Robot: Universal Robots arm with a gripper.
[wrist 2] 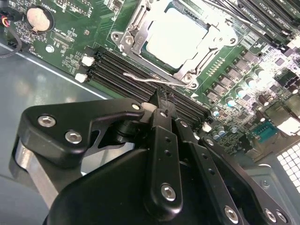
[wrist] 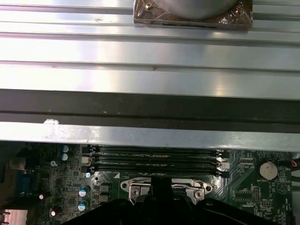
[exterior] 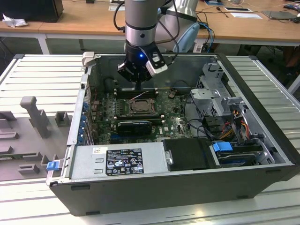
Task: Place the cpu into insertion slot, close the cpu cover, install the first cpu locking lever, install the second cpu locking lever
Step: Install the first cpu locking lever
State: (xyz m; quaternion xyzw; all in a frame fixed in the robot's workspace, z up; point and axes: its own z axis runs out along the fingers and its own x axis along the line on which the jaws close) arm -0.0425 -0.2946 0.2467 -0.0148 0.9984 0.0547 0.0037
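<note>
The cpu (wrist 2: pixel 176 40) lies flat in the insertion slot (exterior: pixel 139 107) on the green board. The silvery cpu cover (wrist 2: pixel 133 30) is down around it, and the chip's pale face shows through the cut-out. A thin wire locking lever (wrist 2: pixel 145 79) runs along the socket's edge nearest my gripper; in the exterior view it angles slightly up off the board. My gripper (wrist 2: pixel 161 99) hangs just above the memory slots beside that lever, fingers together with nothing between them. It also shows over the socket (exterior: pixel 138 86) in the exterior view and at the socket frame (wrist: pixel 161 187) in the first wrist view.
Long black memory slots (wrist 2: pixel 136 86) lie between my gripper and the socket. A coin battery (wrist 2: pixel 38 18) sits on the board. The grey case wall (exterior: pixel 187 187), the drive cage (exterior: pixel 215 93) and bundled cables (exterior: pixel 234 124) hem the board in.
</note>
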